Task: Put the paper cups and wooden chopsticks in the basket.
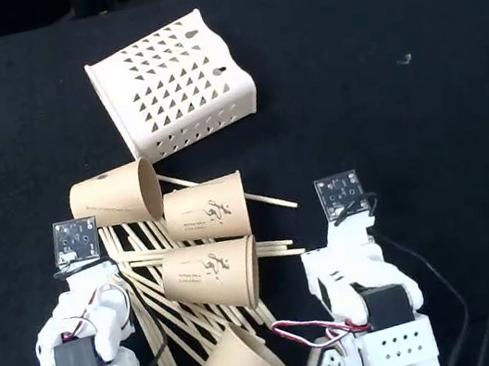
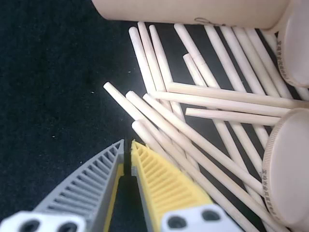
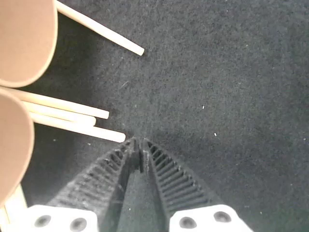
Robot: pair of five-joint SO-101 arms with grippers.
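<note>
Both arms low beside the pile, nothing grasped.
Left fingers (image 2: pixel 140 154) closed and empty, tips at the edge of the wooden chopsticks (image 2: pixel 193 140). Right fingers (image 3: pixel 157 157) closed and empty over bare bench (image 3: pixel 231 72), near some chopstick ends. Four paper cups (image 1: pixel 211 276) lie sideways on the chopsticks, with the basket (image 1: pixel 174 84) tipped over just beyond.

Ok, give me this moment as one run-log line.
cups: four lying on table, outside basket | chopsticks: piled under cups | left pincer: shut, over chopsticks | right pincer: shut, empty
</note>
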